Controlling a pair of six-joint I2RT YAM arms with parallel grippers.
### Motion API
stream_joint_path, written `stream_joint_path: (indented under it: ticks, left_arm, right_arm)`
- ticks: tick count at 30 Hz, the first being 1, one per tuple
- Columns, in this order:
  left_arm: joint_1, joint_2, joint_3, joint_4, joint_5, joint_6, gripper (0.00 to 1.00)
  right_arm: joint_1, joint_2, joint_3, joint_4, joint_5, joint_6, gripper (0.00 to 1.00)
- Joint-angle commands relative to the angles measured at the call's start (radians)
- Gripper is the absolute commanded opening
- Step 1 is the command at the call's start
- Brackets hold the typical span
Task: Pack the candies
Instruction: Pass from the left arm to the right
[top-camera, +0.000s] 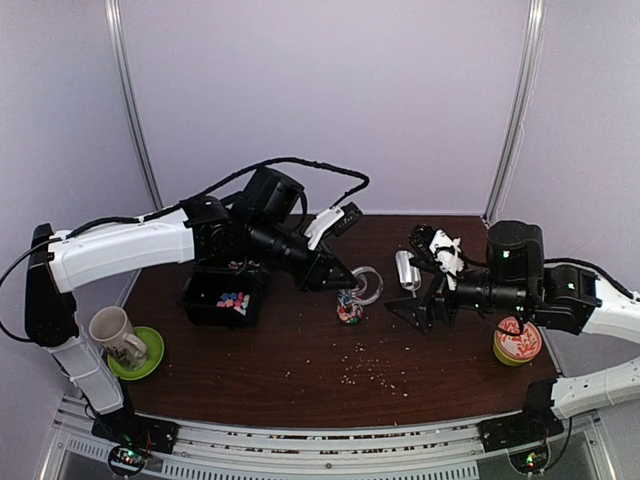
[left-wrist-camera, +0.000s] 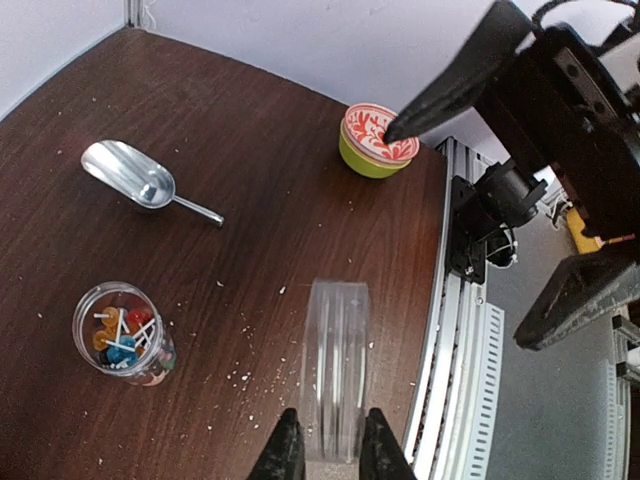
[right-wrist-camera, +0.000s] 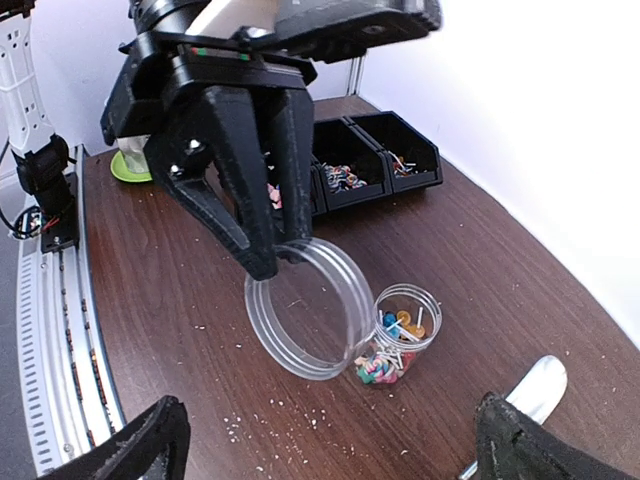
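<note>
The left fingers (left-wrist-camera: 288, 452) are clamped on the rim of a clear round lid (left-wrist-camera: 335, 370), one finger on each side of it. The lid is held on edge and tilted, off the desk (top-camera: 250, 375). From the right wrist view its lower edge overlaps the left side of a small clear jar (right-wrist-camera: 402, 325); whether the two touch cannot be told.

The jar stands upright and uncovered near the middle of the desk. It holds some of the candies (left-wrist-camera: 120, 338): bright multicoloured pieces mixed with white sticks. More candies lie in a row of black bins (right-wrist-camera: 375, 160) at the back left of the desk, under the left arm in the top view.

The right fingers (right-wrist-camera: 130, 445) stand wide apart and hold nothing. They are high over the desk on the right, pointing toward the jar and the lid.

A metal scoop (left-wrist-camera: 130, 178) lies flat on the desk behind the jar, well apart from it. A green tub with a red-and-white patterned top (left-wrist-camera: 378, 140) sits near the right front edge. A pale mug (top-camera: 115, 332) stands on a green saucer (top-camera: 152, 352) at the left front corner. Pale crumbs (top-camera: 375, 372) are scattered over the dark wood in front of the jar.
</note>
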Motion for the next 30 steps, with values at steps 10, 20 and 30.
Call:
stream_joint_path:
  ticks: [10, 20, 30]
  left_arm:
    - [0.038, 0.052, 0.053, 0.096, 0.114, -0.229, 0.1]
    - [0.041, 0.059, 0.056, 0.13, 0.132, -0.266, 0.1]
    - [0.041, 0.058, 0.055, 0.137, 0.144, -0.277, 0.1]
  right_arm:
    - [0.146, 0.082, -0.05, 0.265, 0.401, -0.199, 0.99]
    - [0.21, 0.204, -0.036, 0.316, 0.506, -0.229, 1.0]
    - [0.217, 0.209, -0.054, 0.362, 0.546, -0.243, 0.9]
